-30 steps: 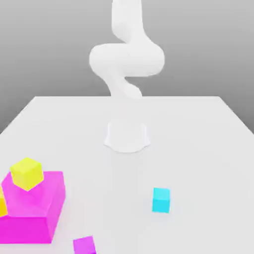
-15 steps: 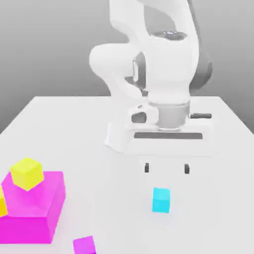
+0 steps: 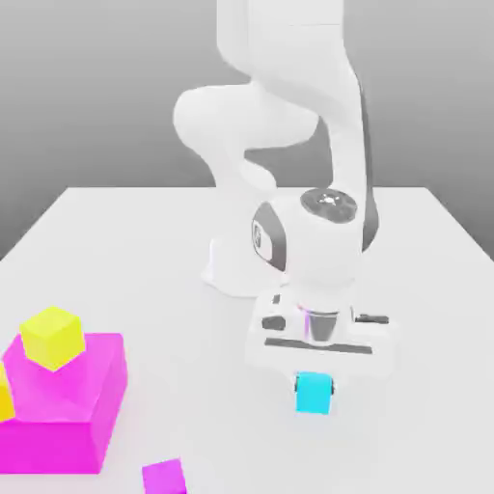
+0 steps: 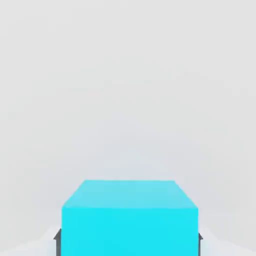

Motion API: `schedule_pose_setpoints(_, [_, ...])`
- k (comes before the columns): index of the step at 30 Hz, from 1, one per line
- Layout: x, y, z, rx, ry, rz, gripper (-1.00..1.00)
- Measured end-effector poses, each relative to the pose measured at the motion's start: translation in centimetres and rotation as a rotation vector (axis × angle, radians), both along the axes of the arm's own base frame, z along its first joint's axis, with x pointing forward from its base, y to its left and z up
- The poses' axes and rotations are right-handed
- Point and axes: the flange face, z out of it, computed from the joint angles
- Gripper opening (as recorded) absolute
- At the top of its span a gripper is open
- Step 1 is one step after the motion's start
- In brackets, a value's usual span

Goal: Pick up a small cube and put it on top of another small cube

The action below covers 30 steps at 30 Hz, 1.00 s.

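**Fingers clamp the cyan cube on the white desk**

The arm's gripper (image 3: 315, 390) stands low over the desk (image 3: 125, 241), its fingers (image 3: 335, 389) closed against opposite side faces of the small cube (image 3: 313, 394), which sits on the desk surface toward the near right of the exterior view. The cyan cube looks rigid, light and smooth-sided, so a hold across two flat parallel faces, as here, seems the sound one; a hard plain surface could slip if pinched off-centre. The exterior view takes in the rest of the scene: a big magenta block (image 3: 68, 410) at near left with a yellow cube (image 3: 52, 338) on top, and a small purple-magenta cube (image 3: 164, 478) at the near edge. The hand view instead shows the small cube's (image 4: 129, 217) top and front faces close up, with dark fingers (image 4: 57, 241) flanking both sides
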Motion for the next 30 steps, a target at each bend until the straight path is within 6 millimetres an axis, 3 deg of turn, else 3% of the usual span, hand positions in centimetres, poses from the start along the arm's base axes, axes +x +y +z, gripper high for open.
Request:
schedule_pose_setpoints(2, [0.1, 0.0, 0.8, -0.001, 0.000, -0.001, -1.00])
schedule_pose_setpoints(8, [0.0, 0.1, 5.8, -0.002, 0.000, 0.002, -1.00])
schedule_pose_setpoints(9, [1.0, -1.1, 6.4, -0.002, 0.000, -0.031, -1.00])
schedule_pose_setpoints(13, [6.1, -7.7, 8.9, 0.001, 0.002, -0.181, -1.00])
schedule_pose_setpoints(18, [10.9, -18.3, 12.4, 0.004, 0.004, -0.364, -1.00])
schedule_pose_setpoints(22, [12.2, -27.9, 15.8, 0.005, 0.003, -0.507, -1.00])
schedule_pose_setpoints(26, [11.0, -38.0, 19.7, 0.005, 0.000, -0.647, -1.00])
schedule_pose_setpoints(28, [10.9, -39.7, 18.7, 0.005, -0.001, -0.663, -1.00])
schedule_pose_setpoints(30, [11.0, -40.0, 15.6, 0.003, 0.000, -0.665, -1.00])
